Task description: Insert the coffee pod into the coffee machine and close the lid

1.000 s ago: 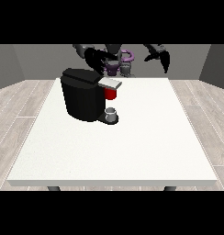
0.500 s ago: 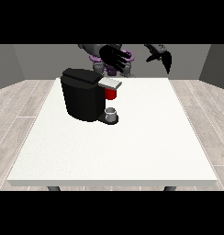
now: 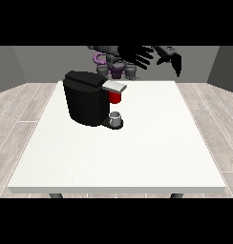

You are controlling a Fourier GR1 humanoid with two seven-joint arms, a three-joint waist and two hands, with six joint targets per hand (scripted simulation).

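The black coffee machine [image 3: 86, 102] stands on the left half of the white table [image 3: 152, 143]. Its grey lid [image 3: 116, 86] juts out to the right at the top, with a red part [image 3: 115, 97] just below it. I cannot tell whether that red part is the pod. A small grey cup [image 3: 116, 117] sits on the machine's base. Both black hands hang in the air beyond the table's far edge. The hand at the view's left [image 3: 136, 55] has its fingers spread, above and right of the lid. The hand at the view's right [image 3: 172, 60] points its fingers down and holds nothing.
The robot's body [image 3: 116, 69] with purple parts shows behind the table's far edge. Wooden floor surrounds the table. The machine is the only tall thing on the table.
The hand at the view's left has swung rightwards from behind the machine to past the lid, with its fingers spread. The other hand has shifted slightly. The machine has not moved.
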